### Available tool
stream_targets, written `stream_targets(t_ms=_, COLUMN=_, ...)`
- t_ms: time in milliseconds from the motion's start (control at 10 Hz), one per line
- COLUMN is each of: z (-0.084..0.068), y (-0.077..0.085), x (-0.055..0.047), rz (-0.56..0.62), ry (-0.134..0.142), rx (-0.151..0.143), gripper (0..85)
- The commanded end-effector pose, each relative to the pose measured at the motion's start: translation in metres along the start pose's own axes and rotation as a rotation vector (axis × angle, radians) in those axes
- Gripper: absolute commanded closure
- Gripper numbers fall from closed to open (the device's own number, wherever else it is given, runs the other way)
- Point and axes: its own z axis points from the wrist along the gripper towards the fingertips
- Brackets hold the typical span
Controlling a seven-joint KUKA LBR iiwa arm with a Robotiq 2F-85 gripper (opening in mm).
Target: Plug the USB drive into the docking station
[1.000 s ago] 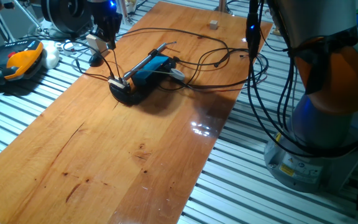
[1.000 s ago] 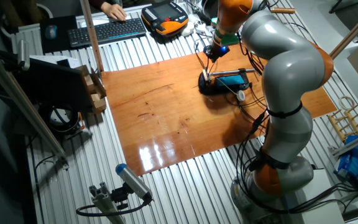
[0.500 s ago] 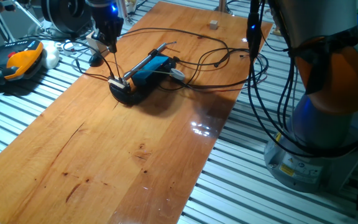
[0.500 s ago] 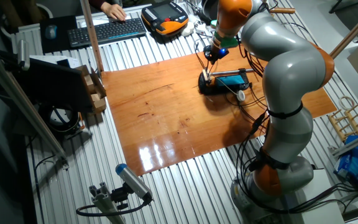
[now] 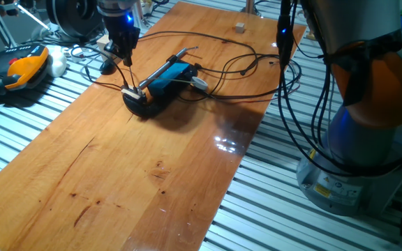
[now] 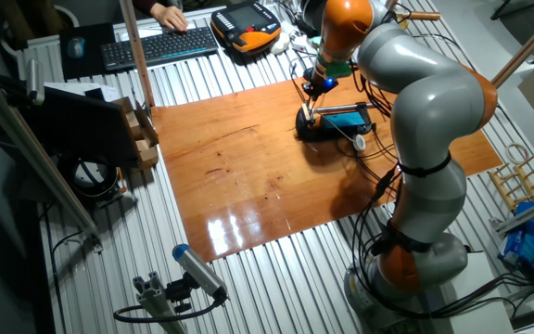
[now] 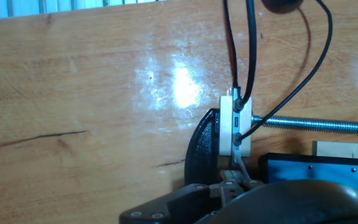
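Hand view, docking station [image 7: 319, 167] below claw [image 5: 123, 50], claw's grip state indiscernible, wooden table [image 7: 92, 81]

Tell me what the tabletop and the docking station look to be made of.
Tabletop: varnished wood, going by the grain, dark streaks and glossy light glare. Docking station: probably plastic, with a smooth bright-blue top and a black curved underside; metal can't be ruled out.

Overhead light is glaring white off the glossy wooden table [image 5: 152, 181] near frame centre, while the hand view's bottom edge is blurring dark.
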Motion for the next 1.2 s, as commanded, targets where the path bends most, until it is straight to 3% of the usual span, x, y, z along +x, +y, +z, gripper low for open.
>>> stream_targets(t_ms=0, z=0.001, y=0.000, x=0.000, rz=0.003, ry=0.005, rx=-0.001, gripper=85.0)
stream_targets(t_ms=400, z=0.002, y=0.003, x=0.003, rz=0.016, ry=0.021, rx=0.000, gripper=85.0)
stream_targets(t_ms=1100, z=0.001, y=0.010, x=0.009, rz=0.021, ry=0.026, rx=0.005, gripper=85.0)
